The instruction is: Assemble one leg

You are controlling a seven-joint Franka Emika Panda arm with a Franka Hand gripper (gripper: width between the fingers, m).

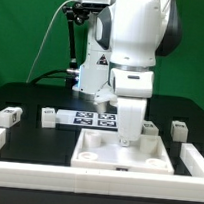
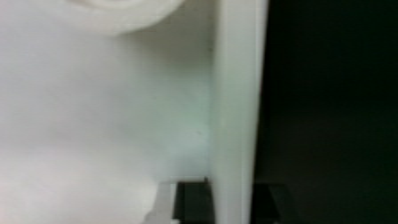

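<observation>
Where the exterior view begins on its left, a small white plastic block-like leg [image 1: 8,115] with a black-and-white tag lies loose on the black bench [image 1: 41,145], just inside a low white rail [image 1: 1,141]. A second leg [image 1: 49,113] of the same kind lies near it, further towards the middle. Next comes the marker board [image 1: 94,117], flat on the bench.

In the middle sits the big white square tray-like part [image 1: 97,158] with raised corners. Its hollow looks empty, except at the far edge, where the white robot arm [image 1: 134,53] brings its claw [image 1: 130,135] down. The claw is closed, most likely on something.

At the exterior view's right, a third leg [image 1: 178,128] lies apart from the tray.

I judge each leg to be light, stiff and smooth-sided, so it may slip or twist. It is best taken across two flat opposite faces near its middle.
</observation>
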